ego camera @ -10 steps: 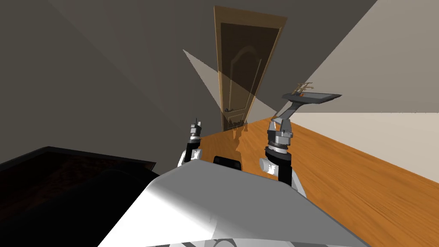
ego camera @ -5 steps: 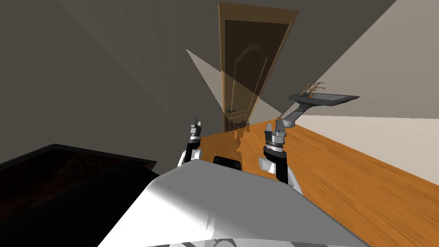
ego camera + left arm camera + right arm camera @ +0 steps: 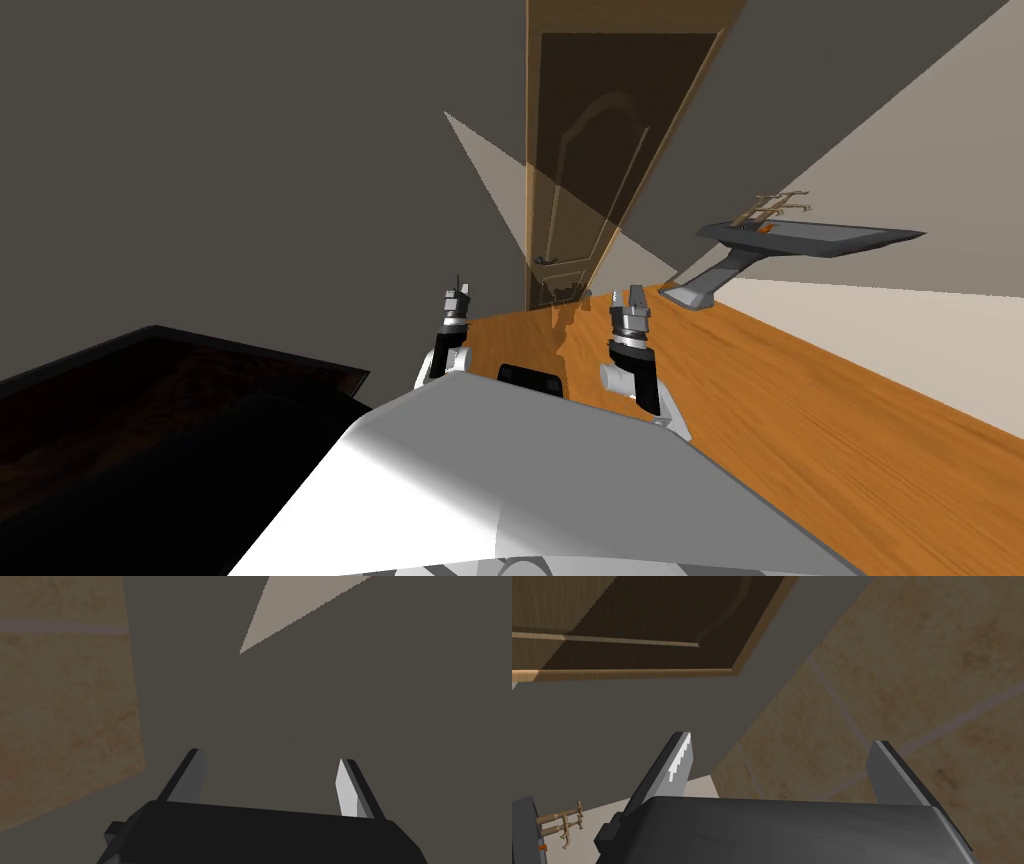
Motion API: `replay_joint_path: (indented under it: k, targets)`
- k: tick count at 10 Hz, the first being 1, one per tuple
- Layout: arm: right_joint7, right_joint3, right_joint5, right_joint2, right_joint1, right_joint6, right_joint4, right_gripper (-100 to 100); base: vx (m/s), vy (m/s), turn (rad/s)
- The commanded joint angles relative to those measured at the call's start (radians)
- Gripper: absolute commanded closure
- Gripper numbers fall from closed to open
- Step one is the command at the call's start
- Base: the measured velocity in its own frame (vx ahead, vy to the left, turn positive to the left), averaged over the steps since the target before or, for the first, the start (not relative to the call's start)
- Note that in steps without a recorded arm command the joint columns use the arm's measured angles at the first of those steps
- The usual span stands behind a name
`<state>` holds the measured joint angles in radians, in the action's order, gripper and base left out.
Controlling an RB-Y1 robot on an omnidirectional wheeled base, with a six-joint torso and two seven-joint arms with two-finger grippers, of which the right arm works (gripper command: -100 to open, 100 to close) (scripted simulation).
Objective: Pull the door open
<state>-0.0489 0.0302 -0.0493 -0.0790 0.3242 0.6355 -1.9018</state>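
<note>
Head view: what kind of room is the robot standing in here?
Likely a bathroom in a house: a grey basin on a pedestal stands by the wall with a brass-coloured tap on it, and a brown panelled door is ahead, across an orange wooden floor.

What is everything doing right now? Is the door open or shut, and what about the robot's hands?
Brown panelled wooden door: looks shut, sitting in its frame.
Dark door handle: nothing holds it.
Left gripper: open, empty.
Right gripper: open, empty.
</note>
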Motion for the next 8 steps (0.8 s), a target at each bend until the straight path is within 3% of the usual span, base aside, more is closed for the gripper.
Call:
replay_joint_path:
  k: [1, 5, 6, 8]
  targets:
    - [0.003, 0.002, 0.009, -0.008, -0.017, 0.003, 0.050, -100, 0.096, -0.013, 0.139]
    - [0.010, 0.011, 0.031, -0.031, -0.074, 0.006, 0.172, -100, 0.094, -0.023, 0.164]
    - [0.010, 0.011, 0.031, -0.031, -0.074, 0.006, 0.184, -100, 0.069, -0.017, 0.027]
    - [0.013, 0.016, 0.043, -0.042, -0.104, 0.008, 0.248, -100, 0.063, -0.022, 0.133]
